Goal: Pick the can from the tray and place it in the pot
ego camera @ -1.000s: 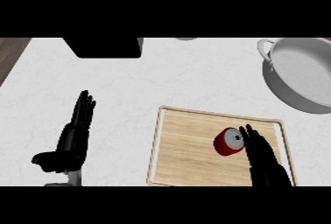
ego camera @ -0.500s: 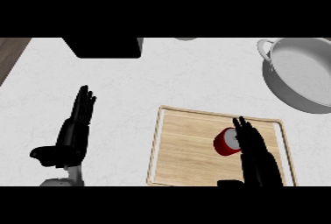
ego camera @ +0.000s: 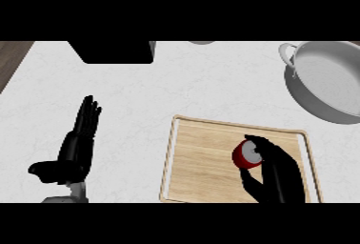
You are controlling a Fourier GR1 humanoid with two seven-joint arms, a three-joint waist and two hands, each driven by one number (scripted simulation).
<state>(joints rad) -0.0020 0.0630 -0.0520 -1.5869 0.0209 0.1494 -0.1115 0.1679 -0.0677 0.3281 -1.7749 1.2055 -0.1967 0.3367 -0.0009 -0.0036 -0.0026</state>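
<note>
A red can (ego camera: 245, 155) with a pale top lies on its side on the right half of the wooden tray (ego camera: 202, 152). My right hand (ego camera: 275, 167) comes in from the lower edge, its fingers curled over the can's far and right side and its thumb below the can. Much of the can's right side is hidden by the hand. The can still rests on the tray. A grey metal pot (ego camera: 329, 81) with a handle sits at the upper right, past the tray's far edge. My left hand (ego camera: 76, 145) rests open at the left, fingers up.
A black box-like object (ego camera: 116, 51) stands at the counter's far edge, with a small grey item (ego camera: 202, 42) to its right. A brown strip (ego camera: 13, 59) borders the white counter at the upper left.
My right hand's fingers went from straight beside the can to curled round it, while the left hand drifted slightly. The can has stayed in the same spot on the tray.
</note>
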